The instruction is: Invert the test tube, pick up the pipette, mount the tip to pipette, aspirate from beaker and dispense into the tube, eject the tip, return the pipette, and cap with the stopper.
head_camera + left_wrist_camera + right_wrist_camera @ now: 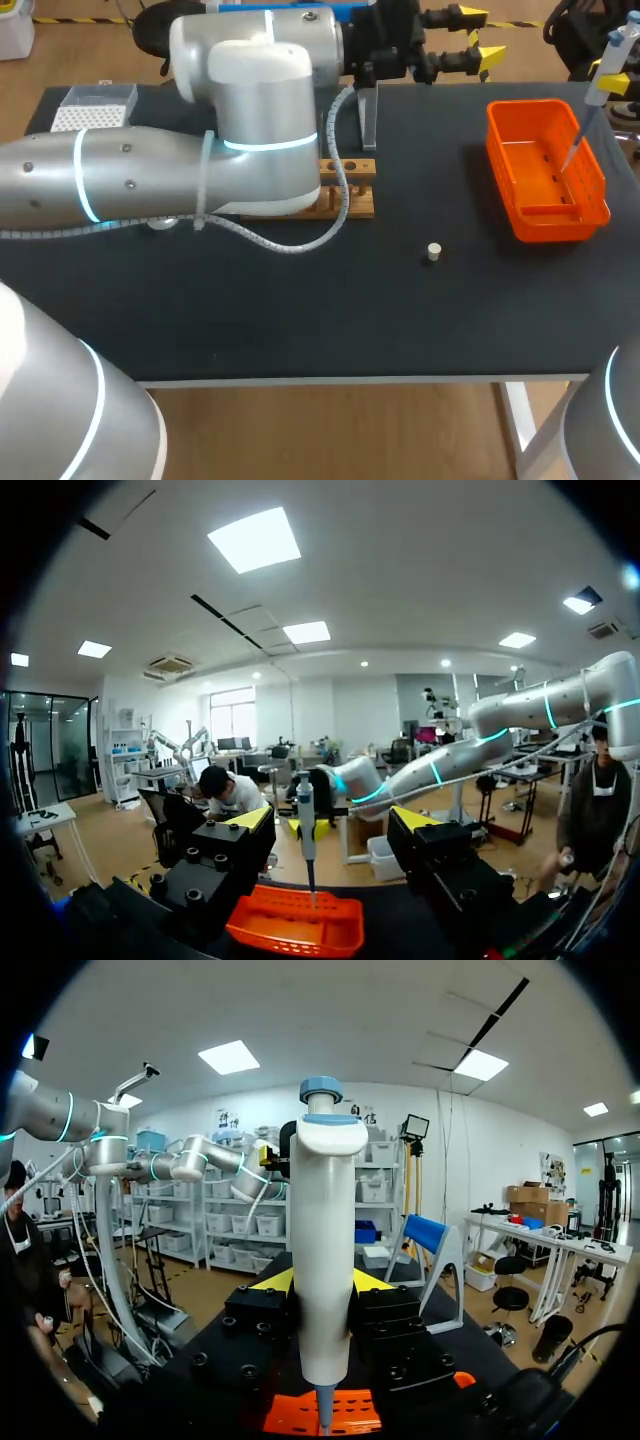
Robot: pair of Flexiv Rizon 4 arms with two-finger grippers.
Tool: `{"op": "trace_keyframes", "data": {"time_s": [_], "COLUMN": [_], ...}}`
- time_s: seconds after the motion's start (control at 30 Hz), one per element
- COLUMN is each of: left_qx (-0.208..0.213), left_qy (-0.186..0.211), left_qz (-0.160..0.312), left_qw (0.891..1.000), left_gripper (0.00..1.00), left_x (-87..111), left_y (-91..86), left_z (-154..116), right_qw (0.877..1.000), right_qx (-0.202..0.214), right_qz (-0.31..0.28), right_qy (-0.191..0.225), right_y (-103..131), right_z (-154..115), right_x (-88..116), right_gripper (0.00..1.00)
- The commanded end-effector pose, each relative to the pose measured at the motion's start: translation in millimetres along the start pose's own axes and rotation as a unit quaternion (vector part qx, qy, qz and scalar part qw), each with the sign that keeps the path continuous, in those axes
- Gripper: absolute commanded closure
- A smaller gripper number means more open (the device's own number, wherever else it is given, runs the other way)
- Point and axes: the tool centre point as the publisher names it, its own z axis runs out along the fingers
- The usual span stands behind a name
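Two tools show, one on each arm. My left tool (478, 37) hangs above the far edge of the black surface (300, 320). Its yellow-tipped fingers stand wide apart with nothing between them and touch nothing. My right tool (322, 1280) is clamped on the one white pipette with a blue top button (322, 1250), a finger pressed to each side of its upright body.

The pipette's thin clear tip (574, 150) points straight down over the single orange plastic basket (545, 215) at the surface's right end. Whether the tip's end is inside the basket or just above it, I cannot tell.

One small white stopper (433, 252) lies alone on the bare surface, well apart from the basket and from the rack. One wooden test-tube rack (356, 190) sits near the middle, mostly hidden behind my left arm, with two empty holes showing. Just behind it stands one grey-white stand (368, 120) with a blue top. One white tip box (95, 105) rests at the far left corner.
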Motion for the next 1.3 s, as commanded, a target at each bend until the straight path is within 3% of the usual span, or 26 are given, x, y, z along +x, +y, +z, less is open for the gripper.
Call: {"op": "trace_keyframes", "data": {"time_s": [0.03,1.3], "left_qx": [0.004,0.004], "left_qy": [-0.007,-0.007], "left_qz": [0.0,0.0], "left_qw": [1.0,1.0], "left_gripper": [1.0,1.0], "left_x": [1.1,1.1], "left_y": [1.6,1.6], "left_z": [14.0,14.0], "right_qw": [1.0,1.0], "right_qx": [0.002,0.012], "right_qz": [0.0,-0.024], "right_qy": [0.0,-0.003], "right_y": [0.9,21.4], "right_z": [-0.3,13.2], "right_x": [0.2,0.1], "right_gripper": [1.0,1.0]}}
